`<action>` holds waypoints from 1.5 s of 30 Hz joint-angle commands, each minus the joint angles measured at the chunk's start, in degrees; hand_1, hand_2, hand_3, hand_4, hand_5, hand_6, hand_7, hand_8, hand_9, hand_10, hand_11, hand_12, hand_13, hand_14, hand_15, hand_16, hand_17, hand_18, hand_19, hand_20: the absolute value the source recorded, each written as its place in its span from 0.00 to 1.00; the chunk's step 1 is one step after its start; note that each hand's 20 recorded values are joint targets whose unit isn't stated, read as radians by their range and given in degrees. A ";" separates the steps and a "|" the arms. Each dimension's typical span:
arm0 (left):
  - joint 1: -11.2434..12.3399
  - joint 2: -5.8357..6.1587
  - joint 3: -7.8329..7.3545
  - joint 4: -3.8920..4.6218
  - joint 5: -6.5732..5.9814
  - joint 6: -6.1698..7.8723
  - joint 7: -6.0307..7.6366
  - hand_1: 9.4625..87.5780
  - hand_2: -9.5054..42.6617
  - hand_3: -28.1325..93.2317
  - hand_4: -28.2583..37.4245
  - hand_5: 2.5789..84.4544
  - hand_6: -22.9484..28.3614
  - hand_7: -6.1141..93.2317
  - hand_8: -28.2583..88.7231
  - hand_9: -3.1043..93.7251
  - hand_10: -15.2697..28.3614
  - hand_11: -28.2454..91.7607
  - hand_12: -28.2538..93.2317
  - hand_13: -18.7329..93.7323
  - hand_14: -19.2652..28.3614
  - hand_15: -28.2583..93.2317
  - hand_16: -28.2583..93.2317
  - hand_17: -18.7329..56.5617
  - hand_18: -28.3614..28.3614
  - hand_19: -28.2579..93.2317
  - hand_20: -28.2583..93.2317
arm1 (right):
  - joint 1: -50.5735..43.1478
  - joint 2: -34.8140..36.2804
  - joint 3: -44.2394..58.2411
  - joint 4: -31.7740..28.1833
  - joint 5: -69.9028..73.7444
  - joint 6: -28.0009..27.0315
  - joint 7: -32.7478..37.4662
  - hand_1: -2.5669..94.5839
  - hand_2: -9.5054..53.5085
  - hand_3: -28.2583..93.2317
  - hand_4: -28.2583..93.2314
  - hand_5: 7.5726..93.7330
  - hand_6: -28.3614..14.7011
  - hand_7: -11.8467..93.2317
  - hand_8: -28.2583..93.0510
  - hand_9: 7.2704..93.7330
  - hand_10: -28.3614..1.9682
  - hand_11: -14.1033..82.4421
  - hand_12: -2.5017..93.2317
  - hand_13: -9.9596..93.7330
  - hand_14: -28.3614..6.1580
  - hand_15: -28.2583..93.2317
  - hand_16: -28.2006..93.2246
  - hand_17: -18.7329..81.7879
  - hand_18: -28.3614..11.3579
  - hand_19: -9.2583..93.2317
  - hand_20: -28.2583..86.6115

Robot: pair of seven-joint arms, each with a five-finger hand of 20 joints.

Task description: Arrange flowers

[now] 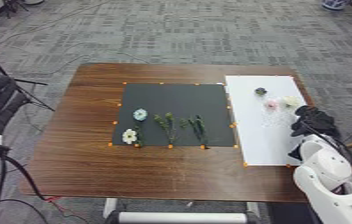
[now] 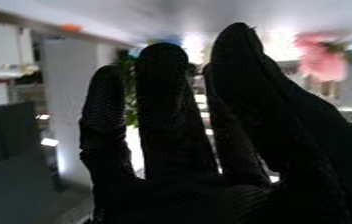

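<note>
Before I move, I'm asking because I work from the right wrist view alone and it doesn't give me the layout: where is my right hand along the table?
Observer: In the head view, your right hand is at the right edge of the white sheet, nearer the robot than the pink flower.

Operator: Thanks. And how is the blue flower placed against the white one on the black mat?

Observer: On the black mat, left of that sheet, the blue flower lies with its head farther from the robot than the white flower's head.
</note>
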 commanded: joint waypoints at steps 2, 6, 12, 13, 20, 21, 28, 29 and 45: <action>-3.50 1.07 4.21 0.86 -0.16 -0.36 -0.55 0.19 0.53 0.77 0.00 0.42 0.54 0.10 0.19 0.36 0.56 0.28 0.31 0.34 0.56 0.31 0.19 0.22 0.64 0.35 0.31 | 0.87 0.62 0.17 0.36 -0.86 5.45 0.87 0.63 0.00 0.83 0.00 0.48 0.59 0.26 0.13 0.45 0.51 0.27 0.13 0.69 0.63 0.77 0.49 0.47 0.11 0.88 0.52; -4.41 1.23 5.20 1.02 -0.06 -0.29 -0.60 0.19 0.53 0.77 0.00 0.41 0.54 0.10 0.19 0.36 0.56 0.28 0.31 0.34 0.56 0.31 0.19 0.22 0.64 0.35 0.31 | 1.87 0.75 -0.41 1.14 -0.34 5.82 0.26 0.63 0.00 0.83 0.00 0.49 0.60 0.26 0.13 0.46 0.52 0.27 0.13 0.70 0.64 0.77 0.49 0.48 0.11 0.88 0.52; -5.99 1.73 6.80 1.57 -0.13 -0.48 -0.85 0.19 0.53 0.77 0.00 0.42 0.54 0.10 0.19 0.36 0.56 0.28 0.31 0.34 0.56 0.32 0.19 0.21 0.65 0.35 0.31 | 3.51 0.74 -0.48 2.81 -0.58 4.32 2.04 0.64 0.00 0.83 0.00 0.50 0.61 0.26 0.13 0.46 0.52 0.27 0.13 0.70 0.64 0.77 0.50 0.48 0.12 0.89 0.53; -6.29 1.87 7.13 1.63 -0.17 -0.37 -0.78 0.19 0.53 0.76 0.00 0.42 0.54 0.10 0.19 0.36 0.56 0.28 0.31 0.34 0.56 0.32 0.19 0.21 0.65 0.35 0.31 | 4.10 0.78 -0.47 3.21 0.13 2.76 2.33 0.64 0.00 0.83 0.00 0.49 0.61 0.26 0.12 0.45 0.52 0.26 0.12 0.70 0.64 0.77 0.50 0.48 0.11 0.89 0.53; -9.27 2.68 9.31 2.60 -0.42 -0.33 -0.85 0.19 0.53 0.77 0.00 0.42 0.54 0.10 0.19 0.36 0.56 0.28 0.31 0.34 0.56 0.31 0.19 0.21 0.65 0.35 0.31 | 8.22 0.97 -1.91 7.46 3.26 -1.65 2.53 0.63 0.00 0.82 0.00 0.44 0.56 0.24 0.13 0.39 0.48 0.25 0.11 0.69 0.63 0.78 0.49 0.48 0.12 0.88 0.52; -9.61 2.72 9.56 2.63 -0.32 -0.36 -0.84 0.19 0.53 0.77 0.00 0.42 0.54 0.10 0.19 0.36 0.56 0.28 0.31 0.34 0.56 0.31 0.19 0.21 0.64 0.35 0.31 | 8.77 0.86 -2.26 8.04 3.39 -2.01 2.48 0.63 0.00 0.81 0.00 0.44 0.56 0.24 0.13 0.39 0.48 0.26 0.11 0.68 0.63 0.78 0.49 0.48 0.12 0.88 0.52; -10.72 3.06 10.58 2.72 -0.48 -0.32 -0.63 0.19 0.53 0.77 0.00 0.42 0.54 0.10 0.19 0.36 0.56 0.28 0.31 0.34 0.56 0.31 0.19 0.21 0.64 0.35 0.31 | 9.27 0.23 -3.87 10.14 2.98 0.76 4.05 0.66 0.00 0.79 0.00 0.58 0.61 0.26 0.13 0.58 0.54 0.29 0.14 0.73 0.65 0.77 0.50 0.50 0.12 0.89 0.53; -10.79 3.00 10.57 2.80 -0.51 -0.43 -0.75 0.19 0.53 0.77 0.00 0.42 0.54 0.10 0.19 0.36 0.56 0.28 0.31 0.34 0.56 0.31 0.19 0.21 0.64 0.35 0.31 | 9.06 0.19 -3.95 10.22 2.78 1.22 4.61 0.66 0.00 0.79 0.00 0.59 0.62 0.26 0.13 0.60 0.54 0.30 0.14 0.73 0.65 0.77 0.50 0.50 0.13 0.89 0.53; -5.61 1.12 5.88 1.19 -0.47 0.24 -0.97 0.19 0.53 0.77 0.00 0.41 0.54 0.09 0.19 0.36 0.56 0.28 0.31 0.34 0.57 0.31 0.19 0.21 0.65 0.35 0.31 | 5.31 1.18 -3.33 7.19 2.13 7.09 4.21 0.73 0.00 0.80 0.00 0.75 0.64 0.30 0.23 0.88 0.65 0.27 0.45 0.80 0.71 0.74 0.55 0.53 0.17 0.88 0.56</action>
